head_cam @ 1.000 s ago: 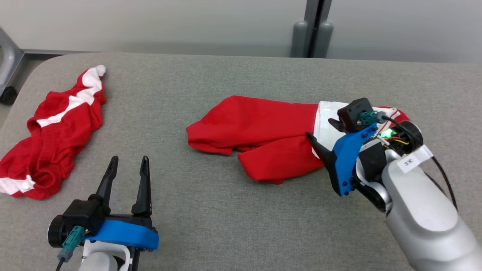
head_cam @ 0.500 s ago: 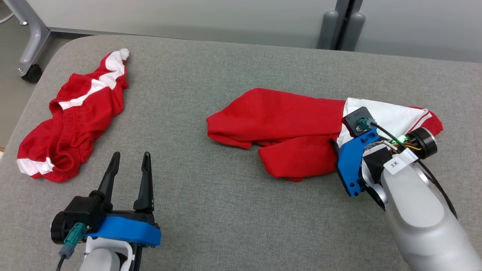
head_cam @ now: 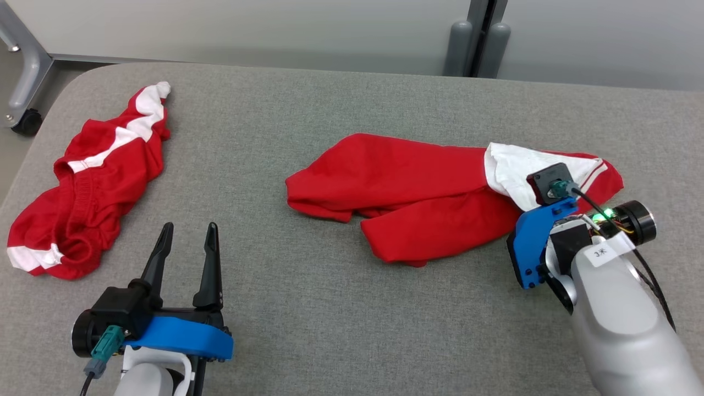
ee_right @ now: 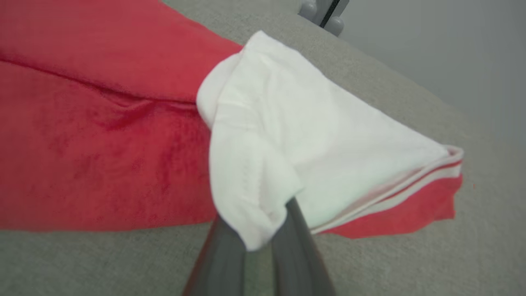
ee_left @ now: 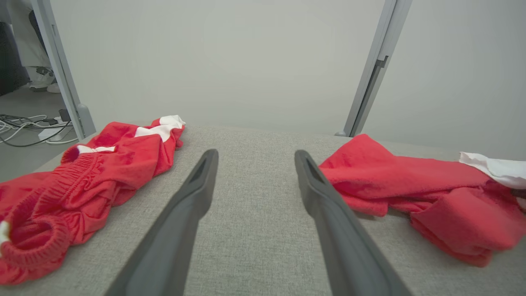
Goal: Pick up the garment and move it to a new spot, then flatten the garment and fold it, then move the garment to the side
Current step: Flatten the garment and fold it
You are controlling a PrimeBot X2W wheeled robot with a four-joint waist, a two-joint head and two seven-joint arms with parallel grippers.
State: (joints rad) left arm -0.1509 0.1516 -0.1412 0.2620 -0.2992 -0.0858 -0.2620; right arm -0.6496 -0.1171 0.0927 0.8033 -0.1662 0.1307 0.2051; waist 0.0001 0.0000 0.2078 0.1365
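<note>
Grey table point(head_cam: 330, 330), right jaws pinching garment point(head_cam: 418, 187)

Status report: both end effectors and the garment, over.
Right end effector shut on white flap of garment. Left end effector open, empty. Other red garment far left, out of the way.

A grey fabric-covered table with rounded corners point(head_cam: 330, 110) carries a crumpled red-and-white garment point(head_cam: 93, 187) at its left and, well apart, a long red garment with a white panel point(head_cam: 418, 192) right of centre.
</note>
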